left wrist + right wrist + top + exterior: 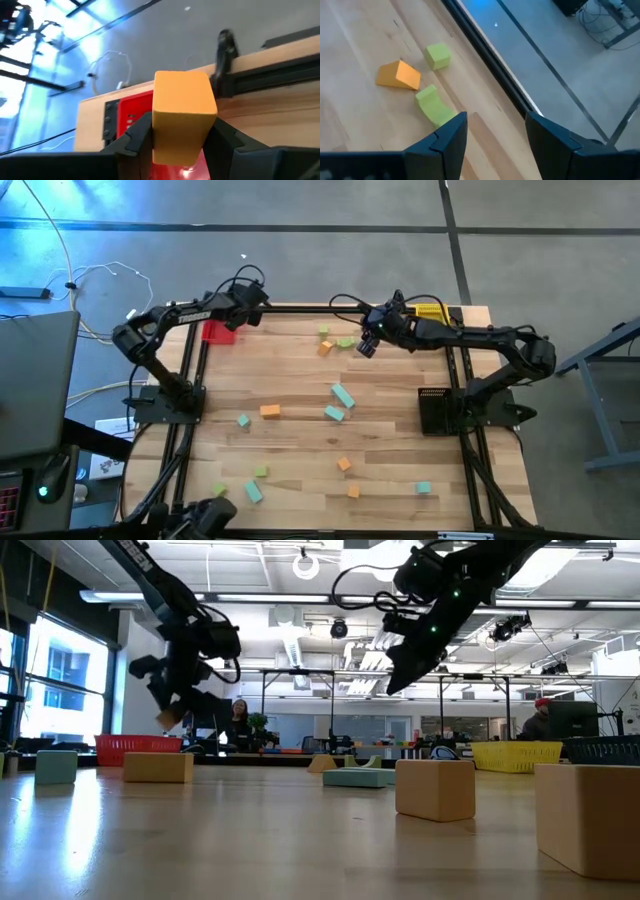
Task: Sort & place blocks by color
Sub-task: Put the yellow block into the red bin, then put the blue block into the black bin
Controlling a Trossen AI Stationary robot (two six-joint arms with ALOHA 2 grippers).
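Note:
My left gripper [243,308] hangs at the table's far left, above the red tray [217,332], shut on an orange block [182,117]. In the low view the left gripper [172,708] is well above the table. My right gripper [367,346] is open in the air near the far edge; in its wrist view the right gripper [495,135] looks down on two light green blocks [438,55] [434,105] and an orange block [398,75] lying flat on the wood. The yellow tray [432,311] sits at the far right. My left gripper pinches the orange block by two opposite side faces [159,125], one finger [135,137] on each side. The block's free end sticks out past the fingertips. It is lifted clear, over the red tray [132,117].
Loose blocks lie over the middle and near part of the table: teal ones [343,395] [334,413] [243,420], orange ones [270,411] [343,464], a green one [260,471]. Black frame rails run along the far edge [485,55]. Each arm's base stands at a table side.

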